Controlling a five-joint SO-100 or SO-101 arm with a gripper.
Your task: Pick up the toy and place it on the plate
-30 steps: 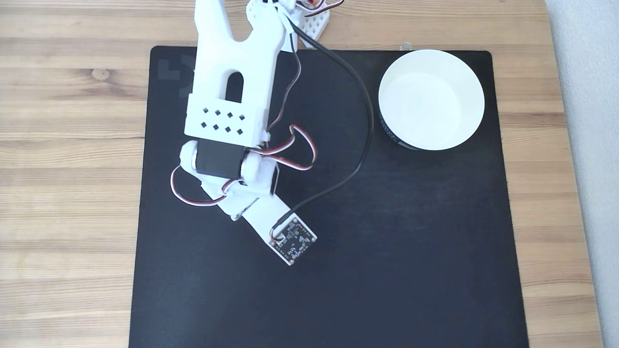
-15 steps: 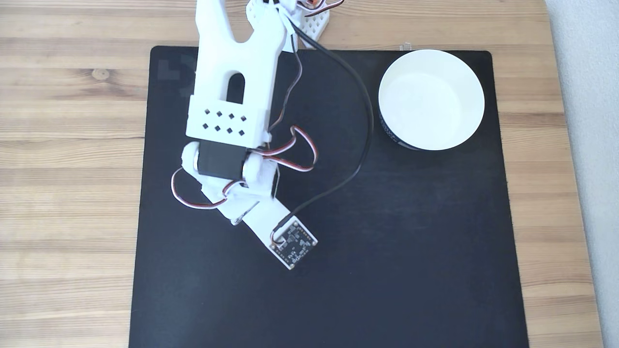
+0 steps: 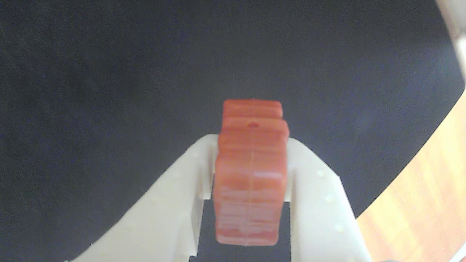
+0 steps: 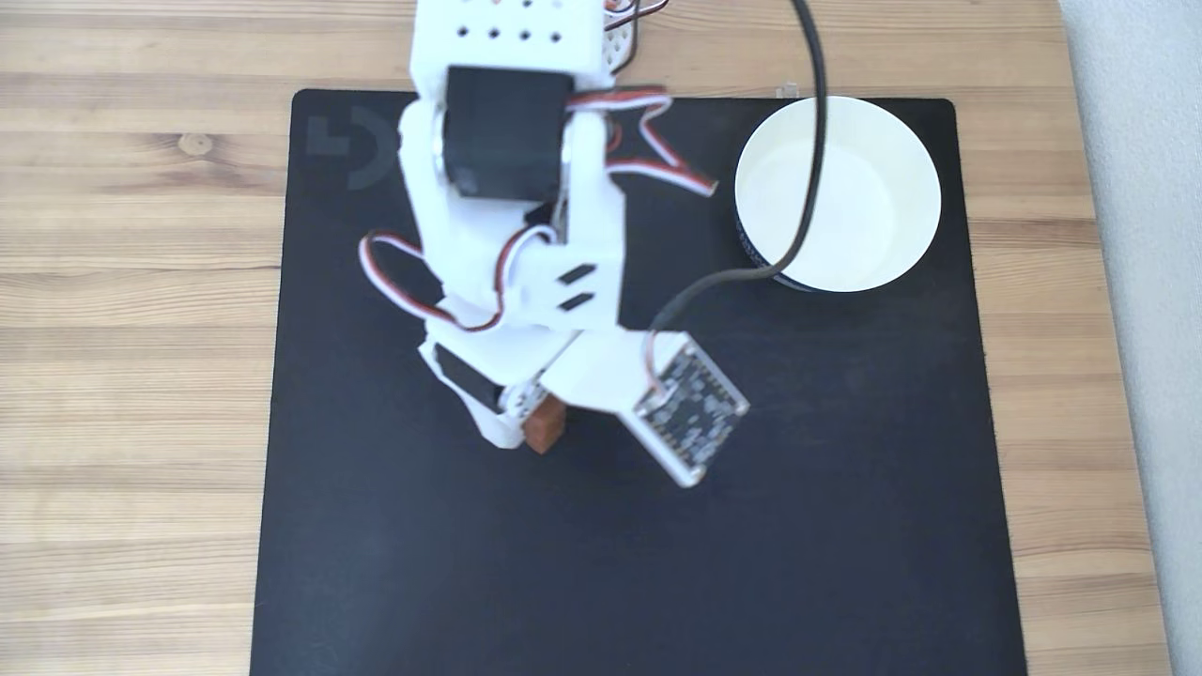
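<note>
The toy (image 3: 251, 171) is a small reddish-brown block, clamped edge-on between my two white fingers in the wrist view. My gripper (image 3: 251, 145) is shut on it, above the black mat. From the fixed view the toy (image 4: 545, 425) peeks out below the white arm near the mat's middle, with the gripper (image 4: 533, 422) around it. The plate (image 4: 838, 193), a round white dish with a dark outer band, stands at the mat's far right corner, well apart from the gripper. A black cable crosses over the plate's left part.
A black mat (image 4: 751, 563) covers most of the wooden table (image 4: 131, 329). The arm's wrist camera board (image 4: 693, 411) juts out to the right of the gripper. A pale wall strip (image 4: 1150, 282) runs along the right edge.
The arm has folded back and risen, and the wrist has swung right. The toy, hidden under the arm earlier, now shows in the gripper off the mat.
</note>
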